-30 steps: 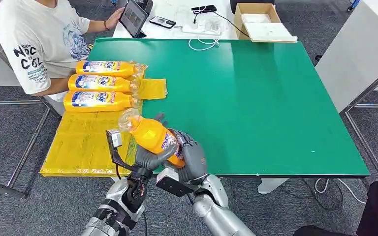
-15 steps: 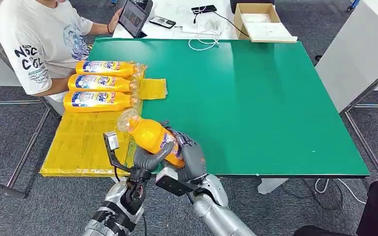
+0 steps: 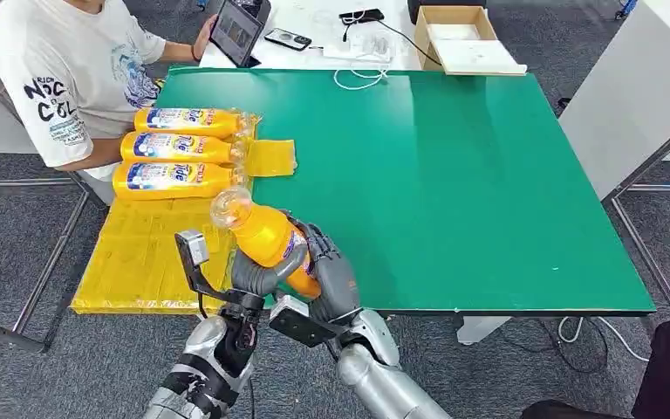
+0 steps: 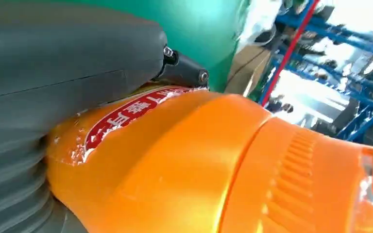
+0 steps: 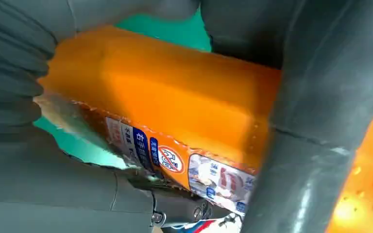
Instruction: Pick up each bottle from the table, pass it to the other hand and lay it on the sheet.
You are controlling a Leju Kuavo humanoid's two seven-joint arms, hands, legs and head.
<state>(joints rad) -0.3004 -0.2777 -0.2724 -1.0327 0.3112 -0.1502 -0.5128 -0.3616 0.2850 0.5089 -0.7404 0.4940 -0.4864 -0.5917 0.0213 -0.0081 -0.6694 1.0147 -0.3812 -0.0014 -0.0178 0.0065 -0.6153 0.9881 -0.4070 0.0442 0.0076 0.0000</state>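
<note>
The orange bottle (image 3: pixel 266 236) hangs above the near edge of the green table (image 3: pixel 454 175), tilted, with its clear cap end up and away from the robot and its labelled lower body down between the two hands. The left hand (image 3: pixel 253 272) wraps the bottle's middle from the left side, its thick grey thumb lying across the orange body. The right hand (image 3: pixel 330 272) cups the lower, labelled end from the right, its dark fingers (image 3: pixel 314 240) curling up over the bottle. Both hands grip it at once.

The left wrist view shows what the head view cannot: the thumb (image 4: pixel 68 63) pressed flat on the red-edged label, and the ribbed orange shoulder of the bottle (image 4: pixel 213 170) beyond the fingers. The right wrist view shows the bottle (image 5: pixel 165 107) from the other side, the blue-and-white printed label close to the palm and a grey finger (image 5: pixel 301 160) crossing the orange body, with green table seen past the fingers.

Beyond the fingers to the left, three more bottles (image 3: pixel 174 150) lie side by side on the yellow sheet (image 3: pixel 144 253). A person (image 3: pixel 70 78) in a white shirt sits behind them, holding a tablet (image 3: pixel 237 31).
</note>
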